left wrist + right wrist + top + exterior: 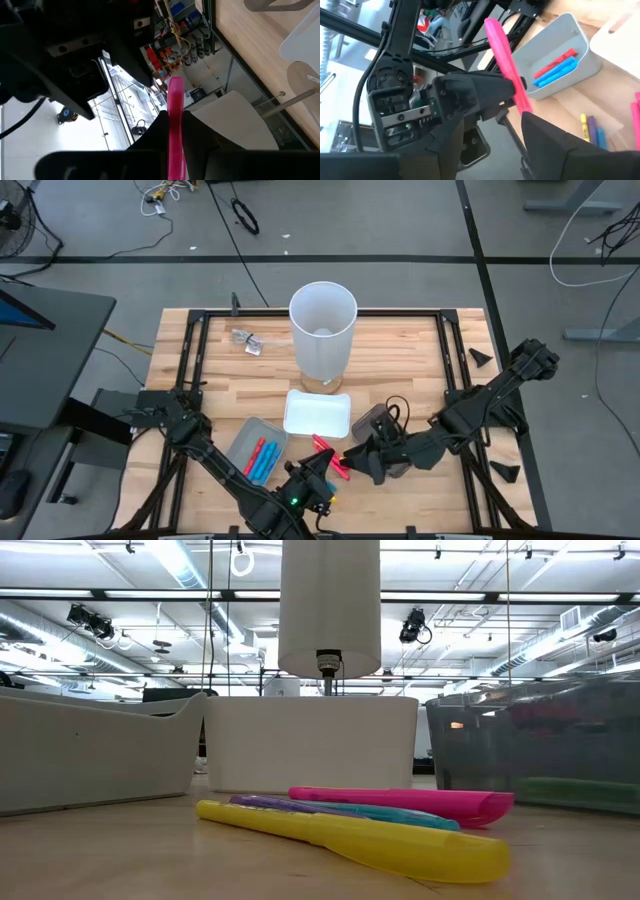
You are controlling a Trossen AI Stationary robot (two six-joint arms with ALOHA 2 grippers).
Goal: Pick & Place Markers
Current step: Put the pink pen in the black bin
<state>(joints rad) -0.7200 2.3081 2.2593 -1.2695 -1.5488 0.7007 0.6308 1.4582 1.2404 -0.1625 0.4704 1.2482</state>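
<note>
While my left gripper [322, 467] sits clamped on a pink marker [175, 125] above the table's near edge, my right gripper [352, 461] hangs just beside it, fingers apart. I reckon this marker's light, stiff, slick plastic, best pinched mid-barrel. More markers [370, 825] lie loose on the wood near me: yellow, purple, pink, all smooth and round. Blue and red ones rest in the grey tray [240, 442] at left.
</note>
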